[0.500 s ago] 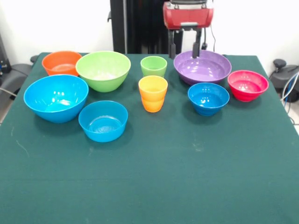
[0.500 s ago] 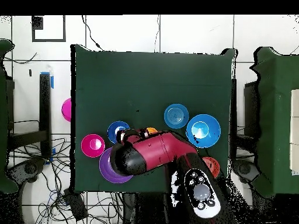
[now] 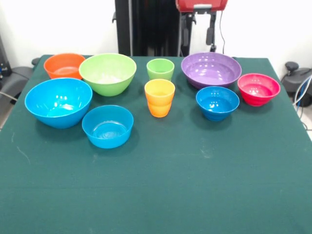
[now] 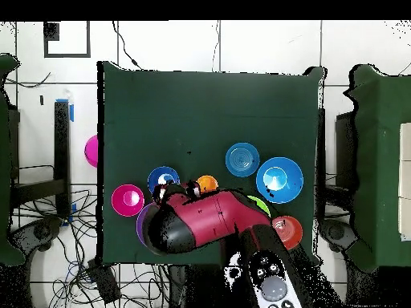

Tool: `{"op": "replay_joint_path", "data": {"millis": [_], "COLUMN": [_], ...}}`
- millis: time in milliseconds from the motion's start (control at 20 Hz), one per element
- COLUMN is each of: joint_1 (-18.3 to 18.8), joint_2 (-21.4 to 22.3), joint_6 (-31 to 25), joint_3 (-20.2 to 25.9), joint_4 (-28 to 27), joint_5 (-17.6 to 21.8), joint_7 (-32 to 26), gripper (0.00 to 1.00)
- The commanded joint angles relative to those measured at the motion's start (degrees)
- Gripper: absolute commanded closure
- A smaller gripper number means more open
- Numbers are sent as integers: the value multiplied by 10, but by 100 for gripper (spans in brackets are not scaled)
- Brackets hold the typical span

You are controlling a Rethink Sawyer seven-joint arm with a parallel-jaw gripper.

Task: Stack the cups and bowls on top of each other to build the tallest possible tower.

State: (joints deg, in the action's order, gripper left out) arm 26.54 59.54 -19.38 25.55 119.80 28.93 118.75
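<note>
My gripper (image 3: pixel 198 36) hangs open and empty at the top of the front view, high above the gap between the small blue bowl and the orange cup. All stand apart and upright on the green table. From the left are the orange bowl (image 3: pixel 64 65), lime green bowl (image 3: pixel 107 73), large blue bowl (image 3: pixel 58 101) and medium blue bowl (image 3: pixel 107 126). Then come the light green cup (image 3: pixel 160 68), orange cup (image 3: pixel 159 97), small blue bowl (image 3: pixel 217 102) and small red bowl (image 3: pixel 259 88). In the overhead view the arm hides most of the purple bowl (image 4: pixel 143 226) and the green cup; the gripper (image 4: pixel 177 191) shows there.
A hot pink round thing (image 4: pixel 91 151) shows beyond the table's left edge in the overhead view; the front view does not show it. The black pedestal (image 3: pixel 146 27) stands behind the table's far edge. Chairs and cables stand beside the table.
The gripper has risen a little. The cups and bowls have not moved.
</note>
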Motion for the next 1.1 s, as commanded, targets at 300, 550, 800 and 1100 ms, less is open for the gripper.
{"op": "replay_joint_path", "data": {"millis": [300, 550, 800, 1100], "joint_1": [24, 19, 19, 8], "joint_2": [20, 18, 57, 113], "joint_6": [-17, -8, 20, -2], "joint_3": [48, 36, 30, 9], "joint_4": [79, 74, 115, 139], "joint_5": [-9, 10, 6, -7], "joint_7": [-24, -17, 3, 13], "gripper": [0, 0, 0, 0]}}
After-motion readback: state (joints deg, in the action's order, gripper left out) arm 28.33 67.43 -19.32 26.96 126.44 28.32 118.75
